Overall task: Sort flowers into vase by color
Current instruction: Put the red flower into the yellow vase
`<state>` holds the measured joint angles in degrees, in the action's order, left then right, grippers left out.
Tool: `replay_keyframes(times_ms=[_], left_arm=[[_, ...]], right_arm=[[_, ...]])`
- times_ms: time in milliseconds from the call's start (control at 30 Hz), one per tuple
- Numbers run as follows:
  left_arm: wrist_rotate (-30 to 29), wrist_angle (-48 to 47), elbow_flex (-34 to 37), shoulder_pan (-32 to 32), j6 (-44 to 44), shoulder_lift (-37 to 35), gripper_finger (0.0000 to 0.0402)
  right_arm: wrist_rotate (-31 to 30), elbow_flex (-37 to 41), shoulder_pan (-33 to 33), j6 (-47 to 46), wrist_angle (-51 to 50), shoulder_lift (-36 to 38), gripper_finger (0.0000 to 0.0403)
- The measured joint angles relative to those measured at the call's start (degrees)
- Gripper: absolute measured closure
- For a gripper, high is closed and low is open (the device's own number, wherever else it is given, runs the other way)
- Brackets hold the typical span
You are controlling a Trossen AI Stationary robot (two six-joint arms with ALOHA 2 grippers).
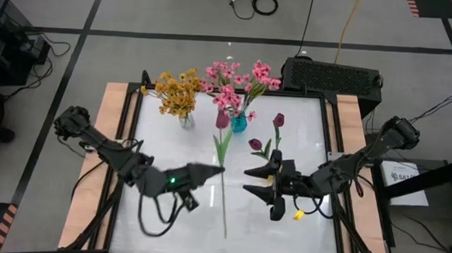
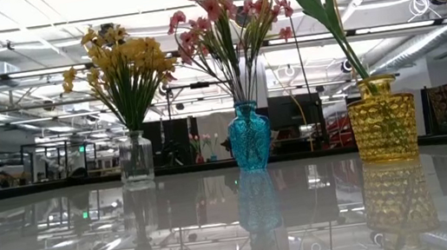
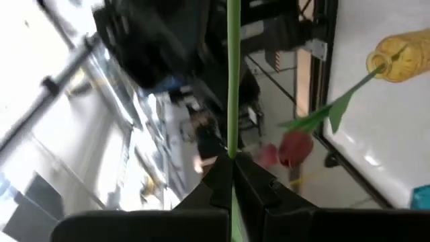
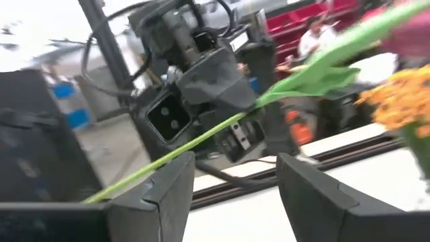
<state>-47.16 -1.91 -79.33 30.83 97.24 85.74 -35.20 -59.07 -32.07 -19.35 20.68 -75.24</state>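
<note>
— What do we have nearest us?

— Our left gripper [image 1: 217, 171] is clamped on the long green stem of a dark magenta tulip [image 1: 223, 153], held mid-table. Our right gripper [image 1: 256, 181] faces it with fingers spread apart, holding nothing.

— And farther back?

— We see a yellow textured glass vase [image 2: 383, 117] with tulips, then a blue glass vase [image 2: 250, 137] of pink blossoms [image 1: 240, 82] and a clear glass vase [image 2: 135, 159] of yellow-orange blossoms [image 1: 177, 91].

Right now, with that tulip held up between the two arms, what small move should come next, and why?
Probably the right hand, open but short of the stem, should move in to it, then close on it. The left hand grips the tulip, and the yellow vase with the other tulips stands on the right arm's side.
</note>
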Motion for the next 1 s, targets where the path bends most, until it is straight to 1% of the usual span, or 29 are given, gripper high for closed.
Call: replay_keyframes(times_ms=[67,133,333,467,567,633,933,1000], left_arm=[[0.0,0.2,0.0,1.3,3.3,0.7,0.0396],[0.0,0.3,0.0,2.2,5.5,1.4,0.0396],[-0.1,4.1,0.0,3.5,8.2,3.2,0.0396],[-1.1,4.0,0.0,3.4,8.5,3.8,0.0396],[-2.5,3.9,0.0,3.4,8.6,3.9,0.0396],[-2.7,3.8,0.0,3.4,8.6,3.9,0.0396],[-2.9,2.3,0.0,3.4,8.3,4.0,0.0395],[-2.9,2.4,0.0,3.4,8.3,4.0,0.0395]], right_arm=[[4.1,0.0,0.9,-3.0,0.4,-0.3,0.0202],[6.7,0.0,1.5,-5.1,1.6,-1.2,0.0202],[7.2,0.0,2.3,-11.1,6.3,-6.6,0.0202],[7.4,0.0,2.6,-11.5,12.0,-9.9,0.0202],[9.9,0.0,2.9,-11.6,16.2,-11.7,0.0202],[10.5,0.0,3.1,-11.7,18.6,-12.9,0.0202],[11.4,0.0,4.1,-13.0,19.9,-13.7,0.0203],[11.3,0.0,4.3,-13.0,20.1,-13.7,0.0208]])
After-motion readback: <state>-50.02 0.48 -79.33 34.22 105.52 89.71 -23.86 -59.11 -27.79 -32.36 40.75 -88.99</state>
